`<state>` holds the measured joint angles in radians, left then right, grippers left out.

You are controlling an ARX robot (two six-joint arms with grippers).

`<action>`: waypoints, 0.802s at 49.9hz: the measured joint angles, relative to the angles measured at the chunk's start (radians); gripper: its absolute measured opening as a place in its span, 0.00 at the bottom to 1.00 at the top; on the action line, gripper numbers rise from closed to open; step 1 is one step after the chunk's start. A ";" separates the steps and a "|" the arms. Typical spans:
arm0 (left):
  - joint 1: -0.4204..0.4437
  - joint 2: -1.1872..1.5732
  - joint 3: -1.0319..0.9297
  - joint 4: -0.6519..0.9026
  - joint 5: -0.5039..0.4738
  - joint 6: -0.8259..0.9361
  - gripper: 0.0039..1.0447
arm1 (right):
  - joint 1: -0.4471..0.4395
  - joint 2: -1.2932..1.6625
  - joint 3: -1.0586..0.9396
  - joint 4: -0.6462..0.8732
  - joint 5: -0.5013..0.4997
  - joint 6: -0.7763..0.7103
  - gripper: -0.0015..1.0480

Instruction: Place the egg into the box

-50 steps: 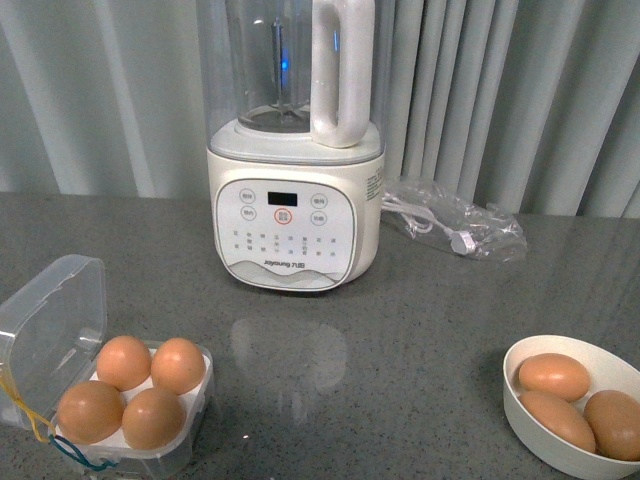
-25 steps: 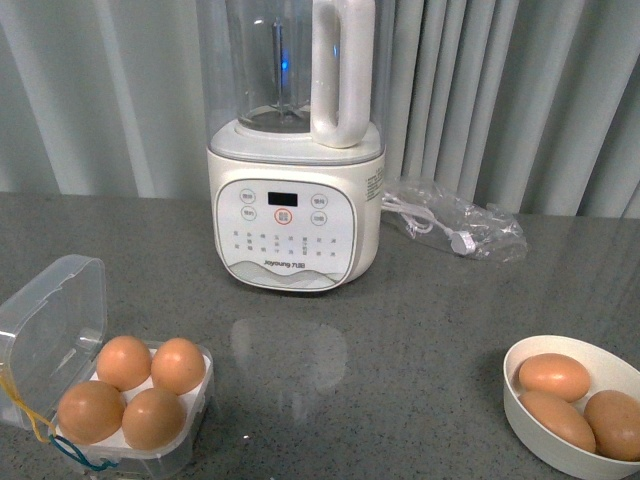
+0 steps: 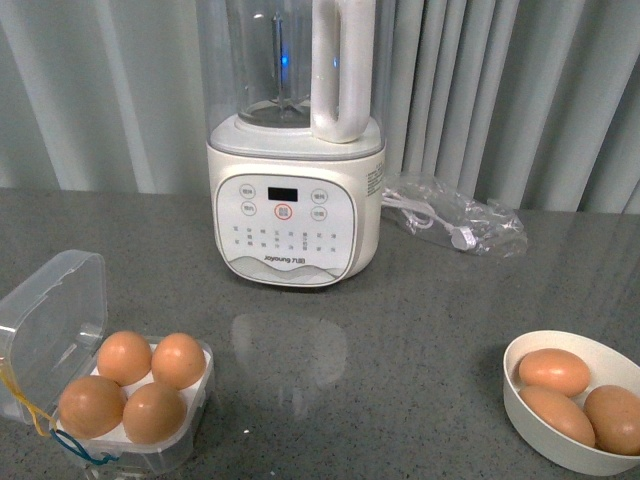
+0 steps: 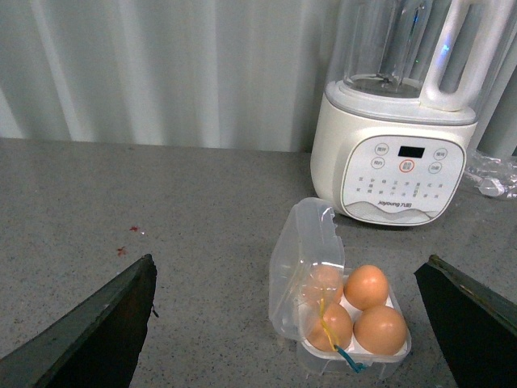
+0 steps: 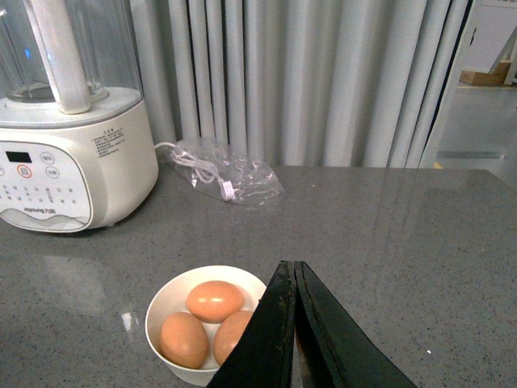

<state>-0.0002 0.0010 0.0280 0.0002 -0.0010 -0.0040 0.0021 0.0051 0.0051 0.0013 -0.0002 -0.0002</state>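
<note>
Egg surface: smooth, orange-brown, faint sheen, alike to all the others.
Count: 7 eggs. 4 sit in the box, one per hole, every hole filled, clear lid hinged open. 3 lie in the white bowl. Also 1 blender and 1 bagged cable.
Front view, on the table: box at 7 o'clock, bowl at 4, blender at 12, cable at 1.
Left gripper: fingers spread wide, holding nothing.
Right gripper: fingers pressed together, nothing between.
</note>
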 joint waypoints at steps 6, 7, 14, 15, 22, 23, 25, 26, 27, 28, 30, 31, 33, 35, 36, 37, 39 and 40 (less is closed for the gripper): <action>0.000 0.000 0.000 0.000 0.000 0.000 0.94 | 0.000 0.000 0.000 0.000 0.000 0.000 0.19; 0.000 0.000 0.000 0.000 0.000 0.000 0.94 | 0.000 0.000 0.000 -0.001 0.000 0.000 0.24; 0.000 0.000 0.000 0.000 0.000 0.000 0.94 | 0.000 0.000 0.000 -0.001 0.000 0.000 0.44; 0.000 0.000 0.000 0.000 0.000 0.000 0.94 | 0.000 0.000 0.000 -0.001 0.000 0.000 0.47; 0.000 0.000 0.000 0.000 0.000 0.000 0.94 | 0.000 0.000 0.000 -0.001 0.000 0.000 0.67; 0.000 0.000 0.000 0.000 0.000 0.000 0.94 | 0.000 0.000 0.000 -0.001 0.000 0.000 0.71; 0.000 0.000 0.000 0.000 0.000 0.000 0.94 | 0.000 0.000 0.000 -0.001 0.000 0.000 0.78; 0.000 0.000 0.000 0.000 0.000 0.000 0.94 | 0.000 0.000 0.000 -0.001 0.000 0.000 0.80; 0.000 0.000 0.000 0.000 0.000 0.000 0.94 | 0.000 0.000 0.000 -0.001 0.000 0.000 0.82; 0.000 0.000 0.000 0.000 0.000 0.000 0.94 | 0.000 -0.001 0.000 -0.001 0.000 0.000 0.86; 0.000 0.000 0.000 0.000 0.000 0.000 0.94 | 0.000 -0.001 0.000 -0.001 0.000 0.000 0.92; 0.000 0.000 0.000 0.000 0.000 0.000 0.94 | 0.000 -0.001 0.000 -0.001 0.000 0.000 0.94; 0.000 0.000 0.000 0.000 0.000 0.000 0.94 | 0.000 -0.001 0.000 -0.001 0.000 0.000 0.94; 0.000 0.000 0.000 0.000 0.000 0.000 0.94 | 0.000 -0.001 0.000 -0.001 0.000 0.000 0.93; 0.000 0.000 0.000 0.000 0.000 0.000 0.94 | 0.000 -0.001 0.000 -0.001 0.000 0.000 0.92; 0.000 0.000 0.000 0.000 0.000 0.000 0.94 | 0.000 -0.001 0.000 -0.001 0.000 0.000 0.92; 0.000 0.000 0.000 0.000 0.000 0.000 0.94 | 0.000 -0.001 0.000 -0.001 0.000 0.000 0.93; 0.000 0.000 0.000 0.000 0.000 0.000 0.94 | 0.000 -0.001 0.000 -0.001 0.000 0.000 0.93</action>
<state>-0.0002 0.0010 0.0280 0.0002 -0.0010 -0.0040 0.0021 0.0044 0.0051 0.0006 -0.0006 -0.0002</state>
